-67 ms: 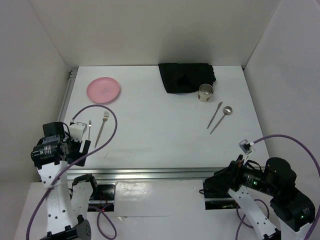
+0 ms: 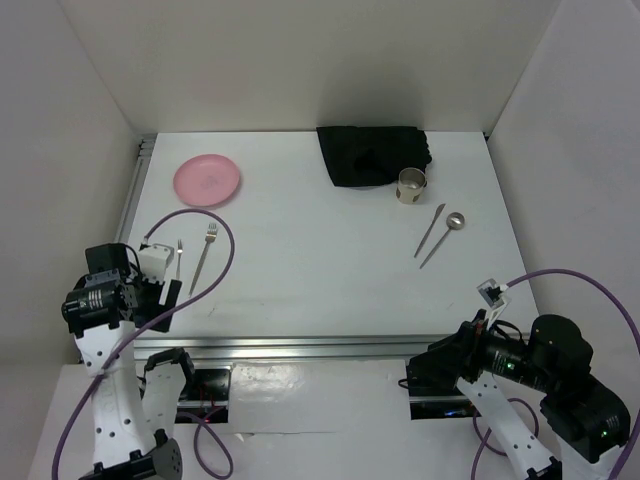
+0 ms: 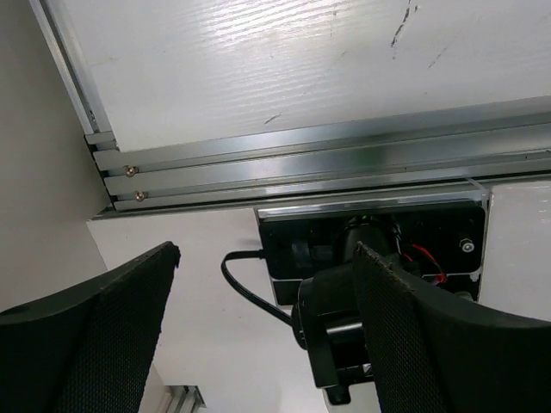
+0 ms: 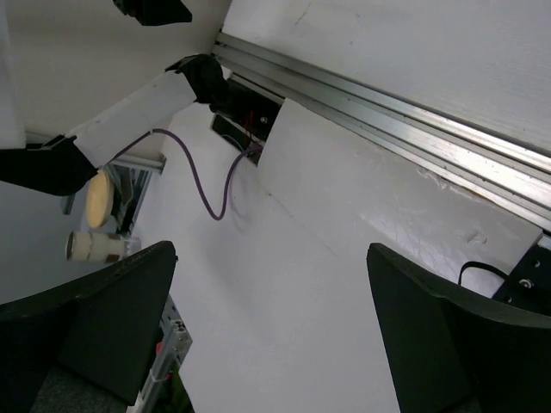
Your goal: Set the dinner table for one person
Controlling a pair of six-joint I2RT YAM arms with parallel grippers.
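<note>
Left tool (image 3: pixel 265 251): fingers apart and empty, at the lower left of the overhead frame, its camera looking down on the near rail.
Right tool (image 4: pixel 271 251): jaws wide, gripping nothing, held high at the lower right, below the rail.
Worktop (image 2: pixel 300 270): white slab with silver rails, filling the frame's centre.
Fork (image 2: pixel 206 250): just right of the left tool, handy for that arm.
Pink plate (image 2: pixel 207 180): upper left, on the left arm's side.
Black cloth (image 2: pixel 372 155): crumpled at top centre, with a metal cup (image 2: pixel 412 185) at its lower right edge.
Knife (image 2: pixel 431 229) and spoon (image 2: pixel 445 236): side by side at centre right, nearer the right arm.
Progress: the pieces lie scattered, so the place setting looks not yet begun.
</note>
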